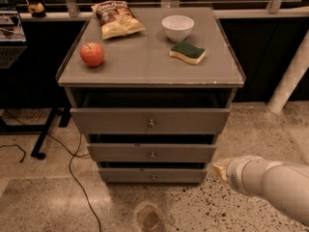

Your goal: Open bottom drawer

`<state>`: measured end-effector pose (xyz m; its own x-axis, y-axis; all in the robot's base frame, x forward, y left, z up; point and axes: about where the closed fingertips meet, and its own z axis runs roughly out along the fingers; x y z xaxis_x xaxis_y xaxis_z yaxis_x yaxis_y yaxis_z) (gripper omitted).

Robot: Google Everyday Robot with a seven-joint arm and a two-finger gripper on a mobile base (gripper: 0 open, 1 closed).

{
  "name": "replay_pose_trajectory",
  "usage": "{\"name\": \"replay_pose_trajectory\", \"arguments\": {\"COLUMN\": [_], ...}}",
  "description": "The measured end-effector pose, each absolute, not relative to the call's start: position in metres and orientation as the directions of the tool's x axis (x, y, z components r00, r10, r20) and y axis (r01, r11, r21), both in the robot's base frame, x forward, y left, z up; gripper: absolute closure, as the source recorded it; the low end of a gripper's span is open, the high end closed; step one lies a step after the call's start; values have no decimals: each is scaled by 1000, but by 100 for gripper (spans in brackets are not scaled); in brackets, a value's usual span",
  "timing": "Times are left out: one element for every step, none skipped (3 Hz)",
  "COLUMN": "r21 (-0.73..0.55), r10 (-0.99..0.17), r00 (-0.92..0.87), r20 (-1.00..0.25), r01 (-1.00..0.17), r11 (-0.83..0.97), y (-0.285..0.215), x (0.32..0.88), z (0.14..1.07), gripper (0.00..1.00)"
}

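A grey cabinet (145,62) has three drawers. The bottom drawer (152,175) is the shortest front, with a small round metal knob (153,177). It sits nearly flush, with a thin dark gap above it. My gripper (219,169) shows only as a pale tip at the end of the white arm (270,180), low on the right. It is just right of the bottom drawer's right end and apart from the knob.
The top drawer (150,121) and middle drawer (151,152) stand slightly out. On the cabinet top lie an apple (92,54), a chip bag (116,18), a white bowl (177,27) and a sponge (187,52). A cable (72,163) trails on the floor at left. A white post (292,76) stands at right.
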<state>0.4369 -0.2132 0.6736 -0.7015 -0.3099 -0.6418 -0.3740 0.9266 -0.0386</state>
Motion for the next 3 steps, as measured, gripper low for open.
{"name": "replay_pose_trajectory", "arguments": {"r21": [9, 67, 137], "r10": [-190, -76, 12], "r00": [-740, -769, -802], "r20": [-645, -635, -597], "r01": [-256, -152, -87], "r11": [967, 986, 987], "y": [-237, -256, -251], "x": [429, 426, 430], "z": [632, 586, 536], "gripper": [100, 100, 100]}}
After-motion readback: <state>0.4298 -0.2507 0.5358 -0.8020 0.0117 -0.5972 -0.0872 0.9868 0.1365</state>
